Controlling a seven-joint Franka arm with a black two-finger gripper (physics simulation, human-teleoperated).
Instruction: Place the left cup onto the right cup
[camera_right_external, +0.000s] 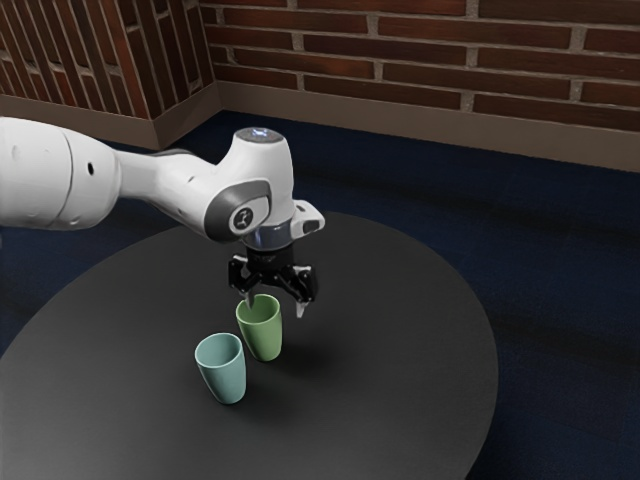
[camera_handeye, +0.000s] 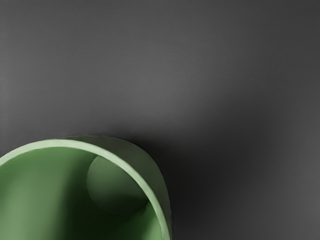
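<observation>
Two cups stand upright on the round black table (camera_right_external: 400, 380). The teal cup (camera_right_external: 221, 367) is nearer the front, toward the exterior view's left. The green cup (camera_right_external: 260, 327) stands just behind it to the right, apart from it. My gripper (camera_right_external: 273, 305) hangs open right over the green cup's rim: one finger dips at the rim's left part, the other stands outside the cup on its right. In the wrist view the green cup (camera_handeye: 75, 195) lies close under my hand, its hollow inside and floor visible.
A dark blue floor surrounds the table, and brick walls (camera_right_external: 420, 50) run behind. The table's right half (camera_handeye: 225, 75) is bare dark surface. My white arm (camera_right_external: 90, 185) reaches in from the exterior view's left.
</observation>
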